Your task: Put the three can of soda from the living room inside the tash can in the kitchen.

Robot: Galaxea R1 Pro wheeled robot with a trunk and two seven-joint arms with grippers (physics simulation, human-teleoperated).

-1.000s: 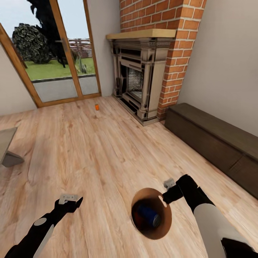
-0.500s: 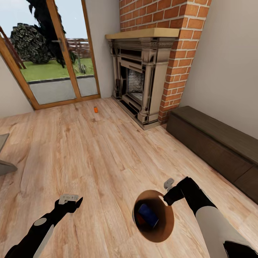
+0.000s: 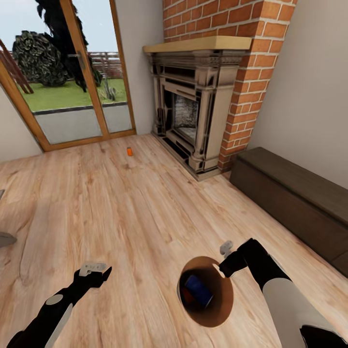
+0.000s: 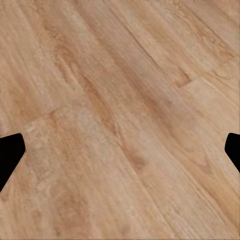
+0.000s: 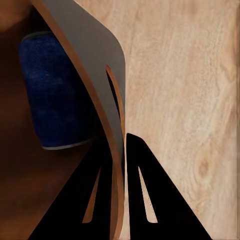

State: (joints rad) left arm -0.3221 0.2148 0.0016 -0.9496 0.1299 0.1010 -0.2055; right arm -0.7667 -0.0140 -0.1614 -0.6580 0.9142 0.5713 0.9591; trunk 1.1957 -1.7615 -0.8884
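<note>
Lower centre: right gripper [image 3: 223,265] pinching tash can [image 3: 217,309] rim, blue can [image 3: 198,288] inside; left gripper [image 3: 93,273] spread wide, empty; orange can [image 3: 129,151] upper left by door

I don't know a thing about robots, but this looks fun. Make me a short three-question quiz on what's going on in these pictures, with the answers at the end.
1. True or false: the right end effector grips the rim of the bin.
2. Which soda can stands on the wood floor near the glass door?
A. the orange can
B. the blue can
C. a green can
3. Fill in: the left end effector is open, with nothing in it, over the ____.

Key
1. True: the right wrist view shows its fingers closed on the bin wall.
2. A: the orange can. The blue can lies inside the bin.
3. floor
</note>
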